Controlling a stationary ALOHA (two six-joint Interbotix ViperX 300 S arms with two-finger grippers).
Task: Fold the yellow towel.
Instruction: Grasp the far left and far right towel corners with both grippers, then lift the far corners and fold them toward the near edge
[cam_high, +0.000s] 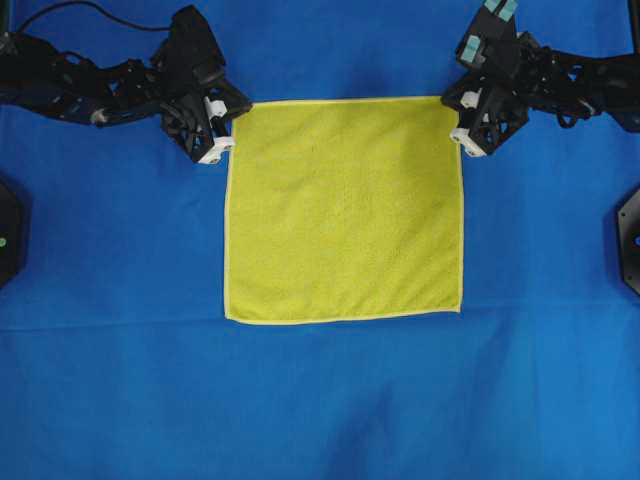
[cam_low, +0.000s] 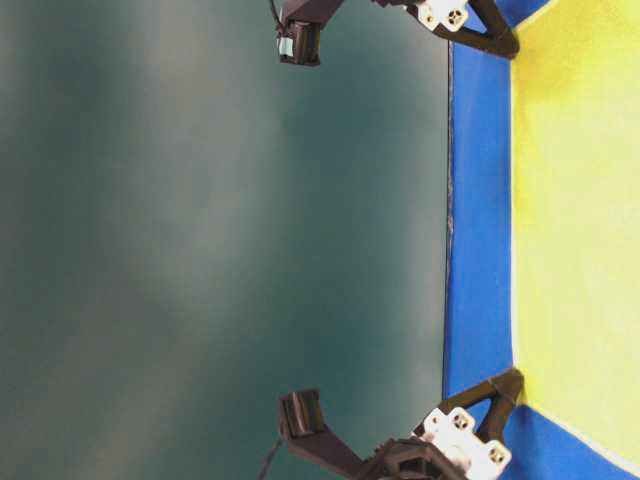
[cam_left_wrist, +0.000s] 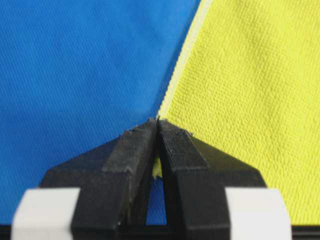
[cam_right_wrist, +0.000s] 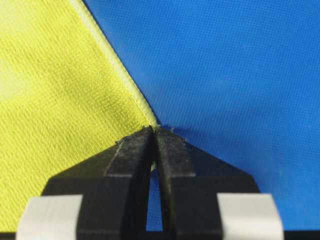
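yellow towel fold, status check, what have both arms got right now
Left gripper and right gripper: jaws shut, each on a far corner of the square yellow microfibre towel. Towel flat, unfolded, on the blue cloth. Nothing in the way.

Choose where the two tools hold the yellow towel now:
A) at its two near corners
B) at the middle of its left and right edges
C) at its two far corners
C: the left tool and right tool are each shut on a top corner of the flat yellow towel.

Yellow towel (cam_high: 343, 210), square, paler hem, spread flat, unfolded, on blue cloth (cam_high: 120, 300)
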